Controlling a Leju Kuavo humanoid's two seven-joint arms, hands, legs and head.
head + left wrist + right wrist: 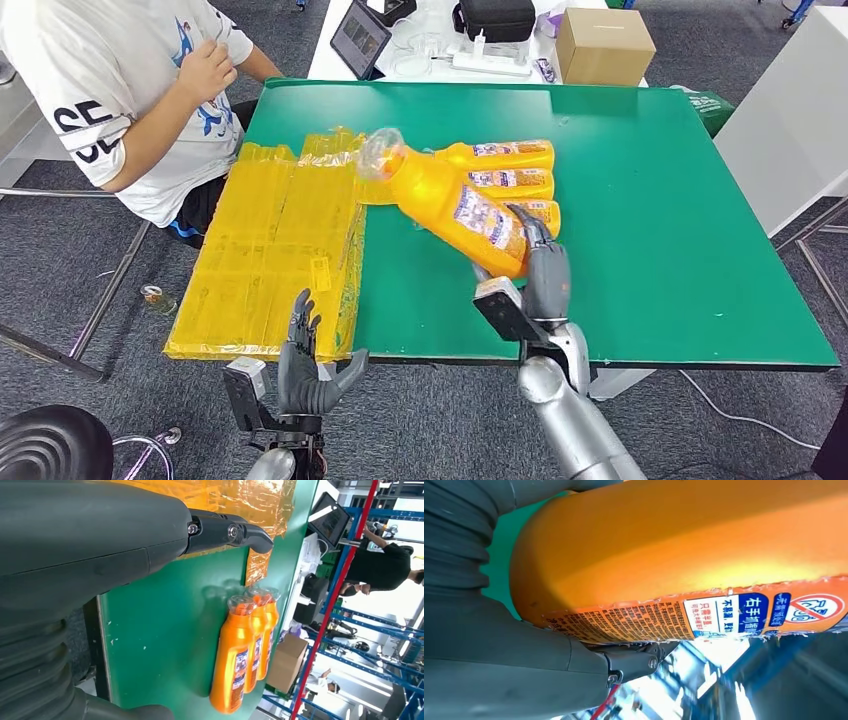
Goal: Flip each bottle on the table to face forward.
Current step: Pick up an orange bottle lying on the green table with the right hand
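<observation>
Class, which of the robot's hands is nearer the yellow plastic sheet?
Left. The left hand hovers at the yellow plastic sheet's near edge; the right hand grips an orange bottle beside it.

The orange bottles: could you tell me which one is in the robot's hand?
The nearest bottle, angled across the other three, gripped at its base by the right hand.

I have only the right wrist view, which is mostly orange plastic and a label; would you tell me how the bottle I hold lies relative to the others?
Observer: The held bottle is lifted at a slant in the right hand, cap toward the yellow sheet.
Operator: How many others remain?
Observer: Three bottles lie side by side on the green table, such as the farthest bottle.
Operator: And my left hand?
Observer: The left hand is open at the near table edge, holding nothing.
</observation>
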